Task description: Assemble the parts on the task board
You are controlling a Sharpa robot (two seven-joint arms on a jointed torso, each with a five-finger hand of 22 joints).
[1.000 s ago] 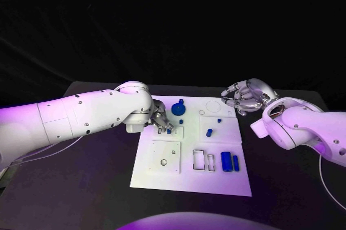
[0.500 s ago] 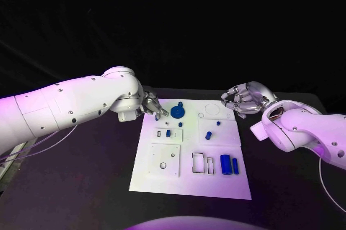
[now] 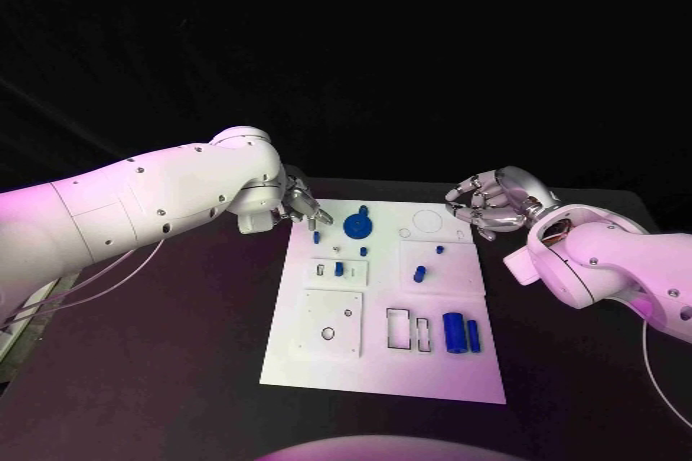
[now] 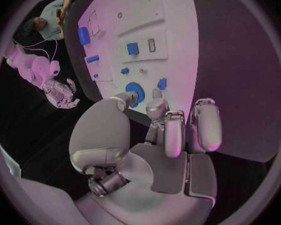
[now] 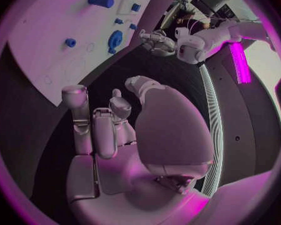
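The task board (image 3: 378,366) lies mid-frame on the counter (image 3: 173,381), blue parts (image 3: 356,221) scattered over its upper half and lower right. I judge the next pick belongs to my left hand (image 3: 299,207), which hovers at the board's upper left corner, fingers (image 4: 204,127) loosely spread and holding nothing. I'd come straight down on one piece, clear of its neighbours. My right hand (image 3: 492,201), curled and empty, hangs off the upper right corner, out of the way.
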